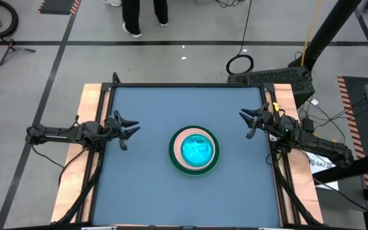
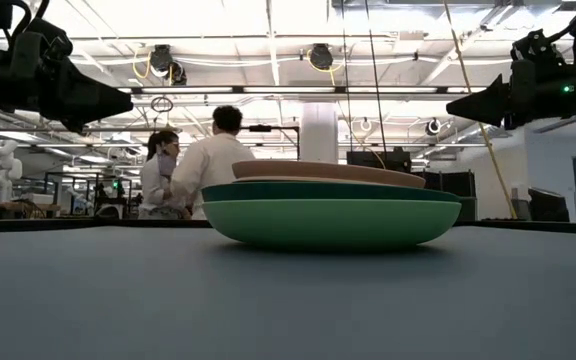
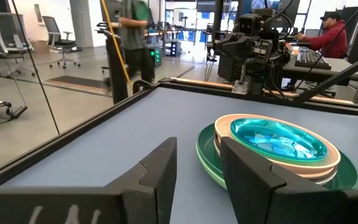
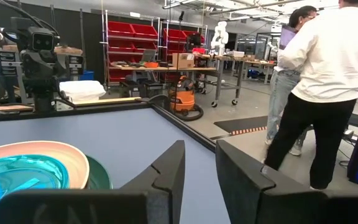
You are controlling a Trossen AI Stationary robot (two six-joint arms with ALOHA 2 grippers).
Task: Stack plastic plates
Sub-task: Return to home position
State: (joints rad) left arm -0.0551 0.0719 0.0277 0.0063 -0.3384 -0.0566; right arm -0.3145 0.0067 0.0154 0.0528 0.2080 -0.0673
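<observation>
plates (image 1: pixel 195 151) stacked, one pile — table (image 1: pixel 145 188) centre

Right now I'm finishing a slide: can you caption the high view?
Stack of plastic plates mid-table, cyan plate on top, left gripper and right gripper open on either side.

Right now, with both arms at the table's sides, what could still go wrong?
The pink plate sits tilted in the stack, so it might slide. People stand beyond the table and could jostle it. The left gripper and right gripper hang open, away from the stack.
</observation>
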